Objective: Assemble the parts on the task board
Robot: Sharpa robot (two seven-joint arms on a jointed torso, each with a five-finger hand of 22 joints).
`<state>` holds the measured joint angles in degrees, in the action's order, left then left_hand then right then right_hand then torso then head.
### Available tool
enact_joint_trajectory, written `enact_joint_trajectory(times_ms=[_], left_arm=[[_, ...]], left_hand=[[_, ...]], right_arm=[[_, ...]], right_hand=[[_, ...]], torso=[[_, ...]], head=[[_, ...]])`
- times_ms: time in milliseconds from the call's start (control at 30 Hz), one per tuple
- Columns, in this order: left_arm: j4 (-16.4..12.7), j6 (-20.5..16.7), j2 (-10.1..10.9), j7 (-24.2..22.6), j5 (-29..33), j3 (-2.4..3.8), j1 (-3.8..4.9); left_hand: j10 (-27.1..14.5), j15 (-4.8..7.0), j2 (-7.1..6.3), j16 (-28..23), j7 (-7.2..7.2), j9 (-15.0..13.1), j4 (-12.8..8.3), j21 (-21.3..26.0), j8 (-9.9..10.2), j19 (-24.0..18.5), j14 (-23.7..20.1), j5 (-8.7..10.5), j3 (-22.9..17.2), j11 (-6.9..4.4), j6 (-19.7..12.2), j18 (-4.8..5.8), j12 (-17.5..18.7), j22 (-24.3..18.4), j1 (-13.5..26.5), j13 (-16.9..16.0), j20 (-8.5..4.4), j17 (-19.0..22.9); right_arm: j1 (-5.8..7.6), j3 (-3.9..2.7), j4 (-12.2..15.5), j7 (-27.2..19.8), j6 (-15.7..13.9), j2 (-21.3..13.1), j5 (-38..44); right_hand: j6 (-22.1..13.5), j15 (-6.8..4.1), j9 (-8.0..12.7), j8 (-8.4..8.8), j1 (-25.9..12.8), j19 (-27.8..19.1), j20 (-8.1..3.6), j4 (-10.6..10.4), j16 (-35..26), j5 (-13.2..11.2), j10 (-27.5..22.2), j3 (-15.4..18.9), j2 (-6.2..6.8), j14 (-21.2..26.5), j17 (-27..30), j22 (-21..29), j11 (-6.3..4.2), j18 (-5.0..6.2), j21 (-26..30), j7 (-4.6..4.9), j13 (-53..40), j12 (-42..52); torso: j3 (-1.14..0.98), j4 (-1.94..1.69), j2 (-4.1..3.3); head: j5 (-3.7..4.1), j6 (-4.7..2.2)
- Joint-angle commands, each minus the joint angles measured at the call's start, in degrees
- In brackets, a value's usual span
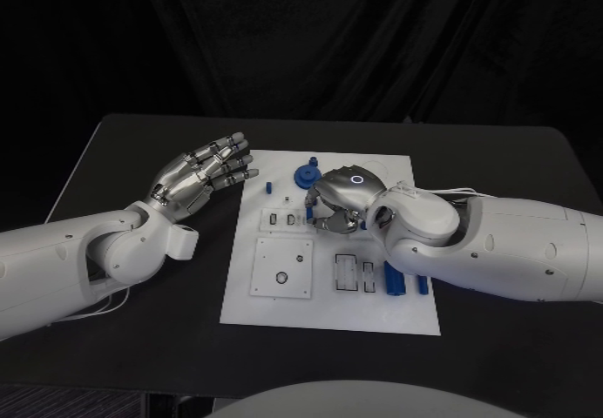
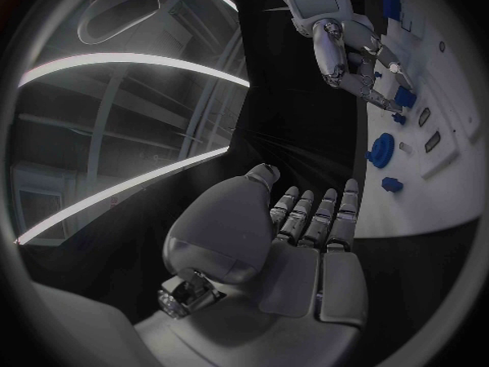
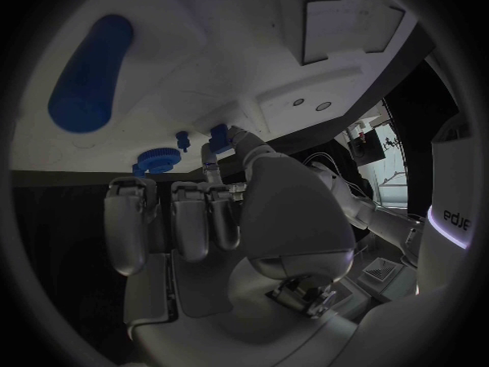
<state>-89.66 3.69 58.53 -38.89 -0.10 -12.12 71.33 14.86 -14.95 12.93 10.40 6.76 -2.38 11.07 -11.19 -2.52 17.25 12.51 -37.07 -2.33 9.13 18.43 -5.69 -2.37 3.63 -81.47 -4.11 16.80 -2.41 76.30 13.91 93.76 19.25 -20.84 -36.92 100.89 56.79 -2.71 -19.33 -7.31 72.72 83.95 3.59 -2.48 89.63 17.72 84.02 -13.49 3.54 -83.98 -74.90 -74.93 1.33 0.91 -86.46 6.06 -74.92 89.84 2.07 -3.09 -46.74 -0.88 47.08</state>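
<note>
Left hand (image 1: 201, 177) hovers with fingers spread, empty; right hand (image 1: 337, 198) seemingly pinches a blue part (image 3: 218, 132) over the task board (image 1: 301, 305).

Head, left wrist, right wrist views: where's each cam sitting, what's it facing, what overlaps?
Head view: on the robot's head, looking down at the task board; both arms, left hand and right hand show.
Left wrist view: behind the open left hand, facing the board edge.
Right wrist view: behind the right hand, facing the board.
Shared: all three show the blue gear.
</note>
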Motion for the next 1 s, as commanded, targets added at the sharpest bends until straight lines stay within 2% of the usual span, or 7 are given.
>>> enact_joint_trajectory(times_ms=[33,233,400,533,667,867,1000], left_arm=[[0.0,1.0,-0.1,-5.9,0.0,0.03,-0.16],[0.0,1.0,0.0,-6.0,0.0,0.03,-0.23],[0.0,1.0,-0.1,-6.0,0.0,0.03,-0.29],[0.0,1.0,-0.1,-6.0,0.0,0.03,-0.31],[0.0,1.1,0.0,-6.0,0.0,0.03,-0.34],[0.0,1.0,0.0,-6.0,0.0,0.03,-0.37],[-0.3,0.9,0.2,-6.3,0.0,0.03,-0.39]], left_hand=[[0.3,-0.23,0.14,0.4,0.22,-0.1,0.0,0.0,-0.1,0.1,-0.1,-0.20,-0.4,0.06,0.1,0.28,0.1,0.0,0.6,-0.1,-0.10,-0.1],[0.3,-0.25,0.12,0.4,0.36,-0.1,0.0,0.0,-0.1,0.0,-0.1,-0.20,-0.6,0.09,0.2,0.30,0.1,0.0,0.7,-0.1,-0.09,-0.1],[0.3,-0.25,0.12,0.4,0.36,-0.1,0.0,0.0,-0.1,0.0,-0.1,-0.20,-0.6,0.09,0.2,0.30,0.1,0.0,0.7,-0.1,-0.09,-0.1],[0.3,-0.25,0.12,0.4,0.36,-0.1,0.0,0.0,-0.1,0.0,-0.1,-0.20,-0.6,0.09,0.2,0.30,0.1,0.0,0.7,-0.1,-0.09,-0.1],[0.3,-0.25,0.12,0.4,0.36,-0.1,0.0,0.0,-0.1,0.0,-0.1,-0.20,-0.6,0.09,0.2,0.30,0.1,0.0,0.7,-0.1,-0.09,-0.1],[0.3,-0.25,0.12,0.4,0.36,-0.1,0.0,0.0,-0.1,0.0,-0.1,-0.20,-0.6,0.09,0.2,0.30,0.1,0.0,0.7,-0.1,-0.09,-0.1],[0.2,-0.28,0.05,0.5,0.61,-0.1,-0.1,0.0,-0.1,0.0,-0.1,-0.21,-0.8,-0.02,0.2,0.32,0.1,0.0,0.8,-0.1,-0.09,-0.1]], right_arm=[[-0.30,0.08,-0.1,1.4,1.3,0.0,0.5],[-0.34,0.08,-0.2,1.5,1.7,0.1,0.5],[-0.36,0.08,-0.2,1.5,2.1,0.1,0.5],[-0.36,0.08,-0.3,1.4,2.1,0.1,0.5],[-0.37,0.08,-0.3,1.1,1.8,0.1,0.5],[-0.37,0.08,-0.3,0.1,0.2,0.0,0.5],[-0.37,0.05,0.1,-1.2,-2.6,-0.6,0.5]], right_hand=[[-0.9,0.45,0.2,0.73,-0.5,3.9,0.33,-0.1,-0.3,-1.4,6.0,0.7,0.55,-5.8,-13.9,-13.4,0.33,0.23,0.4,0.18,-15.1,0.2],[-2.7,0.58,0.5,2.08,-1.1,3.9,0.50,-0.4,-0.4,-4.8,6.0,1.6,1.33,-5.7,-13.9,-13.4,0.44,0.25,0.4,0.53,-15.1,0.2],[-4.0,0.52,0.9,2.94,-1.1,3.9,0.50,-0.7,-0.3,-6.4,6.0,2.1,1.65,-5.8,-13.9,-13.4,0.33,0.25,0.4,0.69,-15.1,0.2],[-5.1,0.38,1.2,3.45,-1.5,4.0,0.38,-1.7,-0.3,-9.5,6.0,3.0,2.08,-5.8,-14.0,-13.5,0.17,0.22,0.4,0.72,-15.1,0.2],[-7.1,0.29,1.8,3.74,-1.3,4.0,0.29,-2.7,-0.3,-11.1,6.0,3.7,2.38,-5.8,-14.0,-13.5,0.06,0.21,0.4,0.82,-15.1,0.2],[-10.4,0.09,3.1,3.77,-0.9,4.0,0.12,-4.0,-0.3,-12.7,6.0,4.3,2.71,-5.8,-14.0,-13.5,-0.18,0.22,0.4,0.64,-15.1,0.2],[-11.0,0.00,3.5,3.65,-0.8,4.1,0.03,-4.7,-0.2,-13.6,6.0,4.7,3.07,-5.8,-14.1,-13.6,-0.29,0.19,0.3,0.55,-15.1,0.2]], torso=[[-0.04,-0.01,-0.02],[-0.01,0.03,-0.01],[-0.04,0.00,-0.02],[-0.02,-0.02,0.00],[-0.03,0.00,-0.01],[0.00,0.00,0.00],[-0.02,0.01,-0.01]], head=[[-0.01,0.10],[-0.02,0.20],[0.05,0.33],[0.10,0.42],[0.04,0.50],[0.04,0.52],[-0.10,0.47]])
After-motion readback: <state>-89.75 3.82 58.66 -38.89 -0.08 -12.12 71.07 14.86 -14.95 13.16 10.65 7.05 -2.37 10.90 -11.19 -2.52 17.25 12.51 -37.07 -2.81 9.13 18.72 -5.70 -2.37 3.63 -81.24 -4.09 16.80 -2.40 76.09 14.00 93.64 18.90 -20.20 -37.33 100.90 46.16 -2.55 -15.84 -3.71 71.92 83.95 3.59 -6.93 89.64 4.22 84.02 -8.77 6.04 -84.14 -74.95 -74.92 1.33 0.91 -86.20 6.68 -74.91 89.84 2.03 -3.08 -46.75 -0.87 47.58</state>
